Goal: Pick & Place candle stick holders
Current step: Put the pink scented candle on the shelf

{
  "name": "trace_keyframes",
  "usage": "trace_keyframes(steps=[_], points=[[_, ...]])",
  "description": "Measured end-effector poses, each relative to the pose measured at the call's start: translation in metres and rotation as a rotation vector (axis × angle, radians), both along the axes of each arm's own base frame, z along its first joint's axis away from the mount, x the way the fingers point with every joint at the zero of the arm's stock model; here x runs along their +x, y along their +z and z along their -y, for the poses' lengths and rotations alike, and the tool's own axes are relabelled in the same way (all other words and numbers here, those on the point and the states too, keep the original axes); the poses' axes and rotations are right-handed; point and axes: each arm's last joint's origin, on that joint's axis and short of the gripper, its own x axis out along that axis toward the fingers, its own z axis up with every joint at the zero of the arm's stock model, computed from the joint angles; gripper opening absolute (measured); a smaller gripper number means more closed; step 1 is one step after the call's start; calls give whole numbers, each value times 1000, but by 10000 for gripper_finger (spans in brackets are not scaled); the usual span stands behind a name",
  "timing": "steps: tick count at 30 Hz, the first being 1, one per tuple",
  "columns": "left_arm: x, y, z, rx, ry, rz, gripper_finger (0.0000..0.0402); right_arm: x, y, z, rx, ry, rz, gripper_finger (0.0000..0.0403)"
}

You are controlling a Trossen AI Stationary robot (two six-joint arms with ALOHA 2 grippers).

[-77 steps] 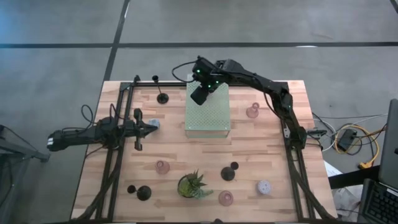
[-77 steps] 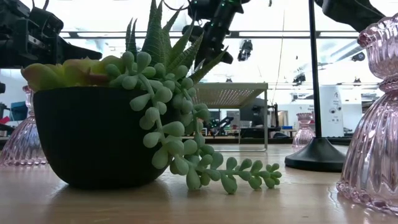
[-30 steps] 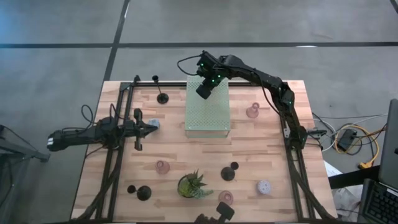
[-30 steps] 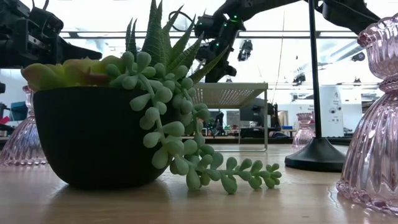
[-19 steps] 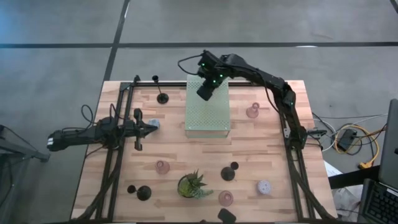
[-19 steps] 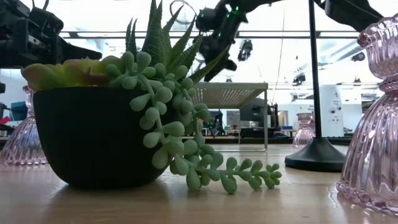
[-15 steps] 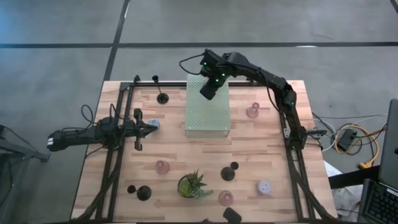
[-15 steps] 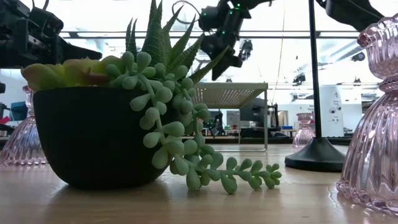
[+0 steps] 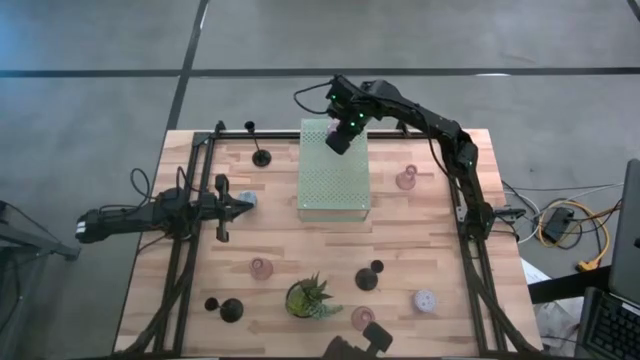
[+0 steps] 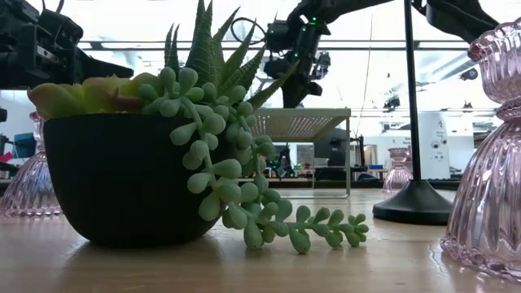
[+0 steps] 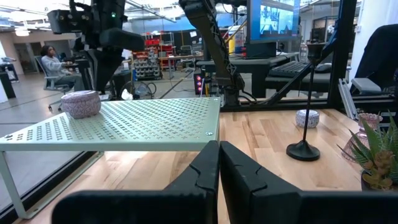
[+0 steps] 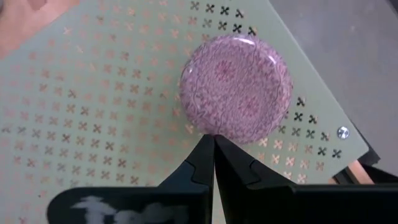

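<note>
One lilac-grey holder [image 12: 236, 89] atop the perforated box [image 9: 334, 180], right gripper [image 12: 212, 144] closed empty just above.

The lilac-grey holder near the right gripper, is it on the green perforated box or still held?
On the box. The lilac-grey holder rests on the perforated box; the right gripper is shut above it, not around it.

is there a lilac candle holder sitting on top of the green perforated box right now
Yes, a squat lilac-grey holder sits on a far corner of the pale green perforated box, with the right end effector shut just above it.
</note>
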Motion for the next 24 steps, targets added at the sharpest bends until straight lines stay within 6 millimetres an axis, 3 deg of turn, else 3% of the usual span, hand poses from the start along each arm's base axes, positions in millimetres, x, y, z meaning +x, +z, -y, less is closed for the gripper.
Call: trace_keyframes(steps=[18,24], points=[[0,0,0,0,0,1,19,-5,2,-3,34,-2,-16,8],[0,0,0,0,0,0,19,1,-13,5,47,1,-34,8]])
